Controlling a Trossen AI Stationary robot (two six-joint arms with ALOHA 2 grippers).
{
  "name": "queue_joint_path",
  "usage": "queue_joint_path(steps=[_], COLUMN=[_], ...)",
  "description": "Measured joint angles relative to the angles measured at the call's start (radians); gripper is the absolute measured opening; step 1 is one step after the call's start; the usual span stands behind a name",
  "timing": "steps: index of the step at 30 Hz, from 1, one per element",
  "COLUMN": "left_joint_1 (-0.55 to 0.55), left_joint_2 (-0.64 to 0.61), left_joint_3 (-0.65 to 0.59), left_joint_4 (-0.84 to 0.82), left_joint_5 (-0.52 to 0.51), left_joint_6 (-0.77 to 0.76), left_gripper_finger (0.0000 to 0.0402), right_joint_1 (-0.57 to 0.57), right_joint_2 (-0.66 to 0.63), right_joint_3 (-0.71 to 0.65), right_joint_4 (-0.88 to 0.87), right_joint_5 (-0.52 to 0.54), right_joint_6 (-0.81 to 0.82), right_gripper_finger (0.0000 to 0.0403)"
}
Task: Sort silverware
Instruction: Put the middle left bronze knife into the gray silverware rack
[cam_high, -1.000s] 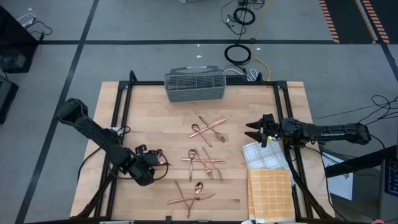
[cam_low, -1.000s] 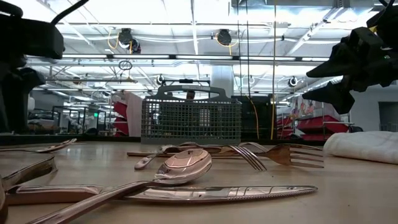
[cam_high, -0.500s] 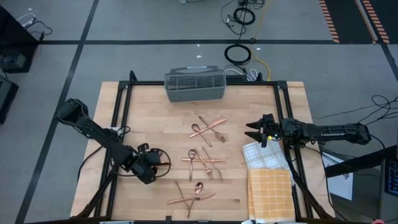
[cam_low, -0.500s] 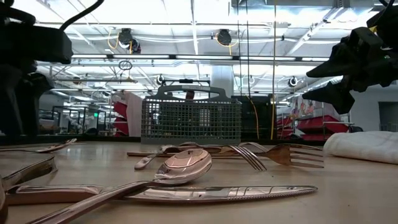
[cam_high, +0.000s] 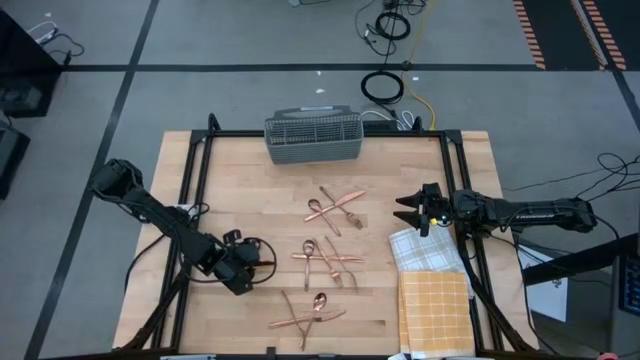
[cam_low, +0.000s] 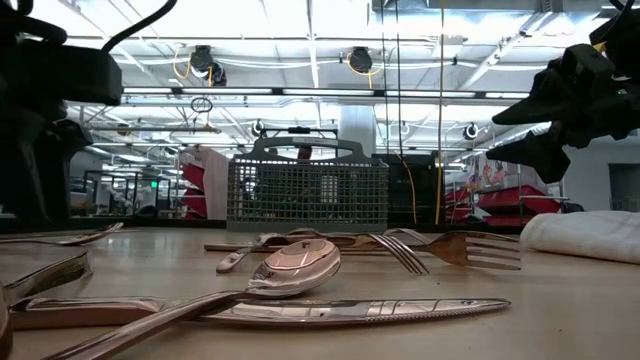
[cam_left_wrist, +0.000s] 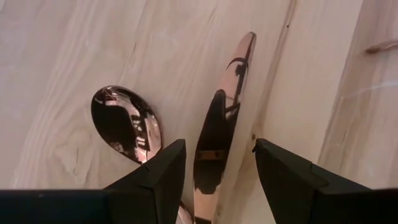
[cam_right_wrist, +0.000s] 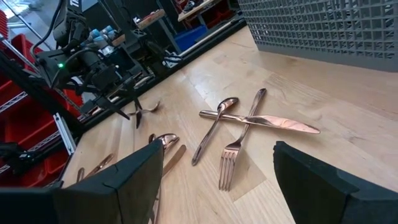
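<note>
Overhead, the silverware (cam_high: 328, 255) lies in three crossed clusters on the wooden table (cam_high: 230, 180): one toward twelve o'clock of centre, one at centre, one toward six o'clock. A further pair lies under the left arm at about eight o'clock. The grey mesh caddy (cam_high: 313, 137) stands at the twelve o'clock edge and holds no cutlery that can be seen.

Over the last second the left gripper (cam_high: 250, 262) has shifted slightly toward the table's centre, at about eight o'clock. Its wrist view shows the fingers (cam_left_wrist: 155, 177) parted, straddling a copper knife blade with a spoon bowl (cam_left_wrist: 124, 124) just beside it; neither finger can be seen pressing on the metal. This is judged to be an approach to a first pick, with sorting barely begun.

The right gripper (cam_high: 405, 214) has not moved; it waits at three o'clock, spread wide and empty, next to the checked cloths (cam_high: 432, 285).
</note>
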Motion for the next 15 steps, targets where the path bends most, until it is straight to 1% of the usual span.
queue_joint_path(steps=[11,15], left_joint_1=[0.0,0.0], left_joint_2=[0.002,0.002], left_joint_3=[-0.062,-0.096], left_joint_4=[0.079,0.15], left_joint_5=[0.008,0.053], left_joint_6=[-0.007,-0.006], left_gripper_finger=[0.0198,0.0191], right_joint_1=[0.0,0.0], right_joint_2=[0.0,0.0], right_joint_3=[0.0,0.0], right_joint_4=[0.0,0.0], right_joint_5=[0.0,0.0], right_joint_6=[-0.002,-0.002], right_gripper_finger=[0.0288,0.0288])
